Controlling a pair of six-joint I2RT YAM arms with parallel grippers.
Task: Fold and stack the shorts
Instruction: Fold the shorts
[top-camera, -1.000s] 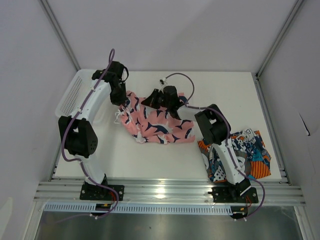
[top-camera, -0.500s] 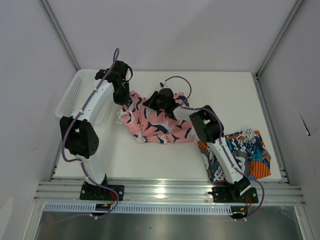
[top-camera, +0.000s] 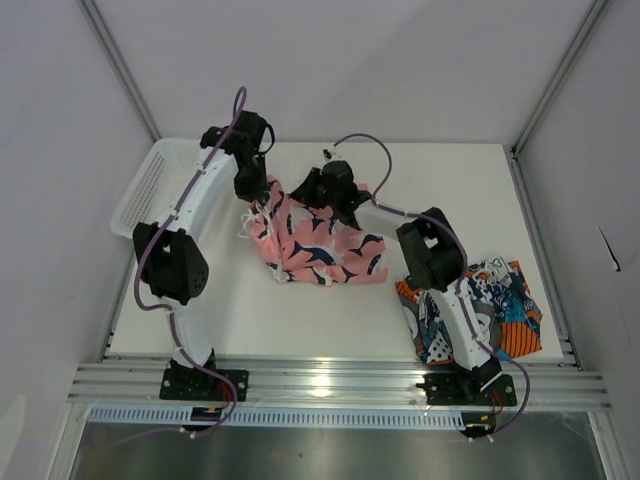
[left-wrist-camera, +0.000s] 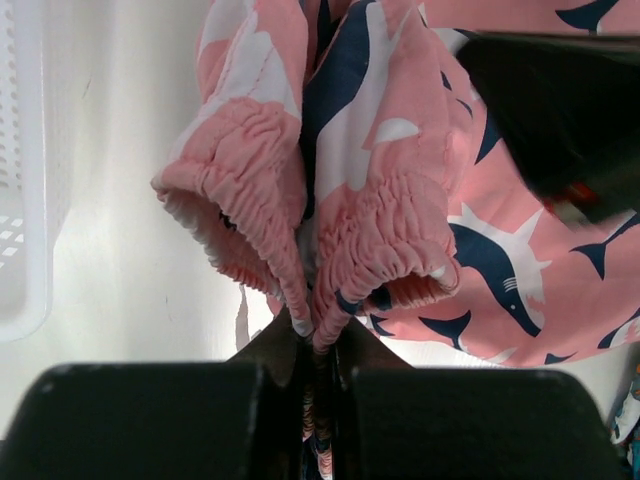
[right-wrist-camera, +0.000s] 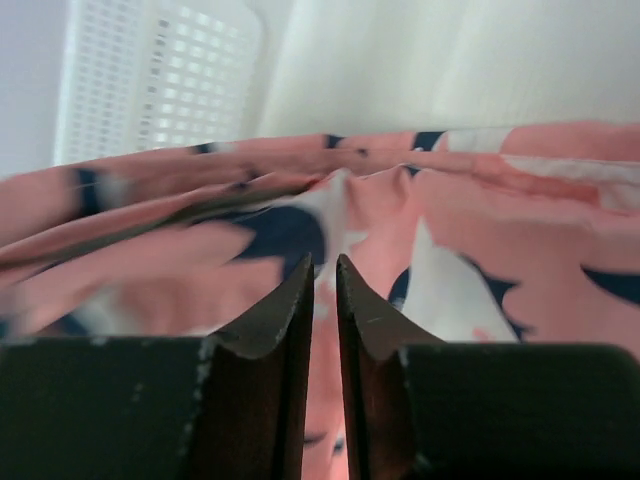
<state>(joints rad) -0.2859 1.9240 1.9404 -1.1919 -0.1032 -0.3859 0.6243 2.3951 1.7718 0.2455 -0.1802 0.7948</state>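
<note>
Shorts come as two pairs: the printed pair (top-camera: 503, 303) lies at the lower right of the table (top-camera: 250, 310), fold unclear, and the pink pair (top-camera: 320, 245) sits rumpled at centre. The left hand (left-wrist-camera: 318, 335) is clenched on its waistband (left-wrist-camera: 372, 250). The right hand (right-wrist-camera: 325, 275) shows a slim gap over the fabric, and whether it grips I cannot tell. Folding looks barely begun, stacking undone.
</note>
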